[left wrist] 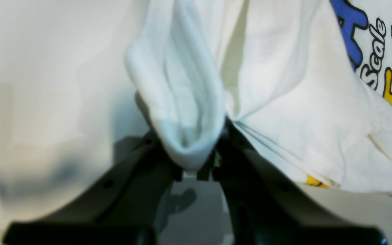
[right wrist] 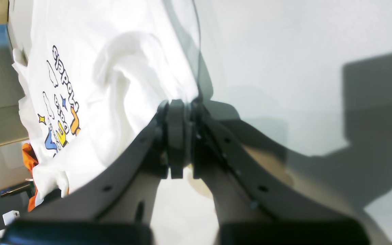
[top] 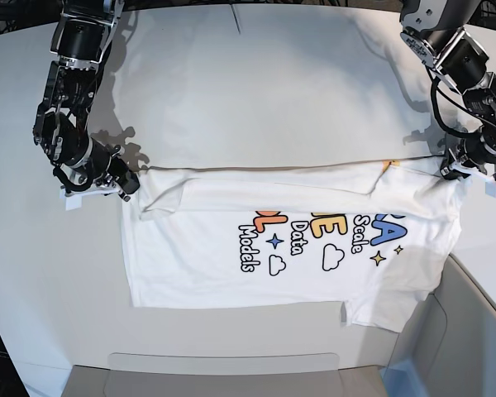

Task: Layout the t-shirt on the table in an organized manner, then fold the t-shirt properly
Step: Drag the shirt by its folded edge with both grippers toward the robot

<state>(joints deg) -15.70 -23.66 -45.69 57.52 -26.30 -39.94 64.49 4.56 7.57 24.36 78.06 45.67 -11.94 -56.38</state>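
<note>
The white t-shirt (top: 298, 248) lies print up on the white table (top: 273, 91), its upper part folded over along a straight top edge. My left gripper (top: 461, 165) holds the shirt's top corner at the right of the base view. Its wrist view shows my left gripper (left wrist: 196, 153) shut on a bunched fold of the t-shirt (left wrist: 284, 102). At the left of the base view, my right gripper (top: 122, 184) sits at the other top corner. In its wrist view my right gripper (right wrist: 184, 109) is shut, the t-shirt (right wrist: 121, 68) edge pinched at its tip.
A grey-white bin (top: 463, 331) runs along the near edge and right corner, and the shirt's lower right sleeve hangs over it. Something orange (right wrist: 29, 153) lies beyond the shirt in the right wrist view. Bare table (right wrist: 284, 51) spreads behind the shirt.
</note>
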